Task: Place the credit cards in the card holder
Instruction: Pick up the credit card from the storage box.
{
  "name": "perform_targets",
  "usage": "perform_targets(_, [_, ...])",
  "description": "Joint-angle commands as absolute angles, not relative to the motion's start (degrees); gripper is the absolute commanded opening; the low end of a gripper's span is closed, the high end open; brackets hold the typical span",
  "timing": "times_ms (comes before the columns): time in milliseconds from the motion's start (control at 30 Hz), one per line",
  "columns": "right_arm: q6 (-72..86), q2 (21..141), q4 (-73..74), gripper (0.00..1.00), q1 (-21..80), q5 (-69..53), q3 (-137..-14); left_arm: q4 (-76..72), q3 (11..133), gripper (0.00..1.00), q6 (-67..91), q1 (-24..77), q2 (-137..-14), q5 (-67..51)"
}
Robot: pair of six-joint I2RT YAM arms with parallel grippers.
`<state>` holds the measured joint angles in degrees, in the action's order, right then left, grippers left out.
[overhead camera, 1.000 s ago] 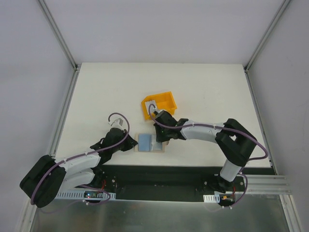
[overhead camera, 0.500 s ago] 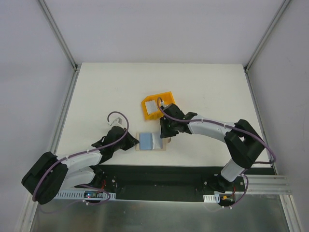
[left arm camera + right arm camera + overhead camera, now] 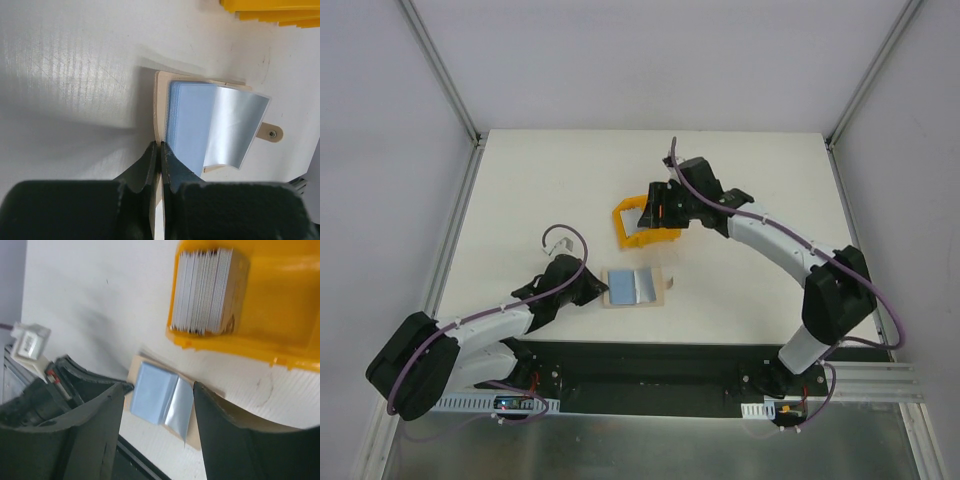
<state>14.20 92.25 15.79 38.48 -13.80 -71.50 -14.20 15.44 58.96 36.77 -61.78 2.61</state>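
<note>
The beige card holder [image 3: 662, 291] lies open on the table, its pale blue and silvery plastic sleeves spread open. My left gripper [image 3: 596, 291] is shut on the holder's left edge [image 3: 159, 95], jaws pinched tight beside the sleeves [image 3: 195, 120]. The silvery sleeve is turned over to the right. My right gripper [image 3: 652, 208] hangs open and empty above the yellow bin, well away from the holder [image 3: 131, 375] and its sleeves [image 3: 152, 397]. The credit cards [image 3: 202, 290] stand stacked on edge in the bin.
The yellow plastic bin [image 3: 655, 238] sits just behind the holder, its card stack [image 3: 631, 216] in the left end. The holder's snap tab [image 3: 270, 133] sticks out on the right. The table's dark near edge [image 3: 700, 352] runs close in front of the holder.
My right gripper has left the holder, risen back over the yellow bin and opened wide. The cards stay in the bin. My left gripper keeps its pinch on the holder's edge.
</note>
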Motion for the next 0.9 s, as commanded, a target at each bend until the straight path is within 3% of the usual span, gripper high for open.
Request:
perform_targets(0, [13.1,98.42,18.54,0.61,36.04,-14.94,-81.19,-13.8,17.84,0.0,58.27,37.18,-62.58,2.9])
perform_targets(167, [13.18,106.16,19.77,0.69,34.72,-14.94,-88.93,-13.8,17.75,0.0,57.39,37.09,-61.18,3.6])
perform_targets(300, [13.54,112.75,21.8,0.69,33.84,-16.69,-95.09,-13.71,17.75,0.0,57.13,37.18,-61.08,4.22])
perform_targets(867, [13.27,122.08,19.16,0.72,32.69,-21.53,-97.56,-13.62,17.05,0.0,55.37,37.09,-59.15,5.71])
